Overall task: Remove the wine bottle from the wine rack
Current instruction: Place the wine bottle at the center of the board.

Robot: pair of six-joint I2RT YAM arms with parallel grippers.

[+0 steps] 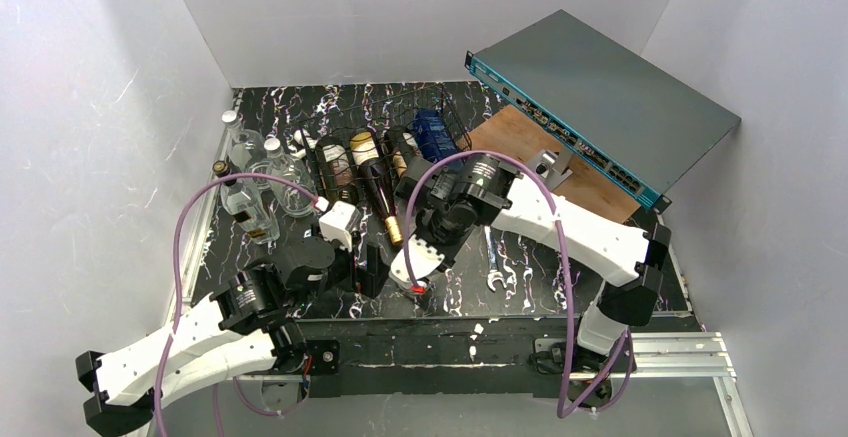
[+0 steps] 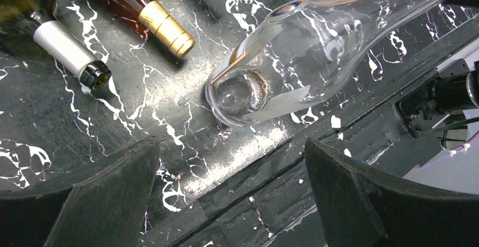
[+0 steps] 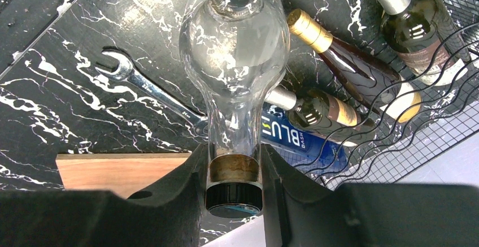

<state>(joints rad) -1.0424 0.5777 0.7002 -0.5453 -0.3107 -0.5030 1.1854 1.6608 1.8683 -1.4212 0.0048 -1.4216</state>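
My right gripper (image 3: 234, 165) is shut on the neck of a clear glass wine bottle (image 3: 234, 38), just above its black cap. The bottle (image 1: 413, 262) points toward the table's front edge, away from the black wire wine rack (image 1: 440, 122). Its round base (image 2: 240, 91) shows just ahead of my left gripper (image 2: 230, 151). That gripper is open with nothing between its fingers, low near the front edge (image 1: 368, 269). I cannot tell whether the base touches the table. The rack (image 3: 395, 122) still cradles a brown gold-capped bottle (image 3: 344, 60), a green silver-capped bottle (image 3: 409, 24) and a blue pack (image 3: 294, 139).
A wrench (image 3: 144, 89) lies on the black marbled table right of the held bottle (image 1: 493, 257). A wooden board (image 1: 520, 137) and a flat grey box with a teal edge (image 1: 600, 97) sit at the back right. Clear bottles (image 1: 255, 172) stand at the left. White walls close in.
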